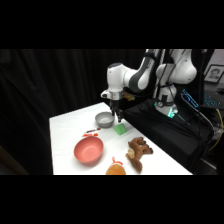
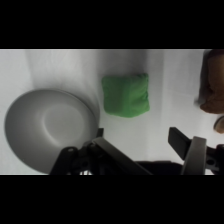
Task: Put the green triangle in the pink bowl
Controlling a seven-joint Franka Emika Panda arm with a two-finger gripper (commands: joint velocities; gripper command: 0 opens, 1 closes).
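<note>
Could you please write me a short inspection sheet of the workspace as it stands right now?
Surface: white table, objects spread across it.
Job's things: green triangle on the table beside the grey bowl; pink bowl holds nothing visible.
Clutter: brown stuffed toy, small red-and-white item, orange object at the front edge.
Gripper: gripper above the green triangle, open.
Cables: some at the arm's base.
Surroundings: black backdrop.

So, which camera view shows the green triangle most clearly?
The wrist view: the green triangle lies large and unobstructed on the white table, beside the grey bowl. In the side view it is only a small green patch below the gripper.
</note>
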